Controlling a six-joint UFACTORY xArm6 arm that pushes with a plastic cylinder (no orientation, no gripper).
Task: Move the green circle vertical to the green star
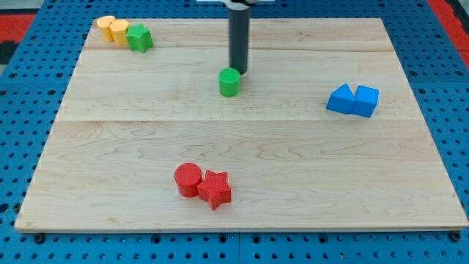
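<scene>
The green circle [229, 82] is a short cylinder standing on the wooden board [242, 198], a little above its middle. The green star [139, 38] lies near the board's top left corner, far to the left of the circle and higher in the view. My tip [239, 72] is the lower end of the dark rod that comes down from the view's top. It stands just above and slightly right of the green circle, touching it or nearly so.
Two yellow blocks [113, 28] sit against the green star's left side. A blue triangle [340, 99] and blue cube [366, 101] sit together at the right. A red circle [188, 179] and red star [215, 188] touch near the bottom middle.
</scene>
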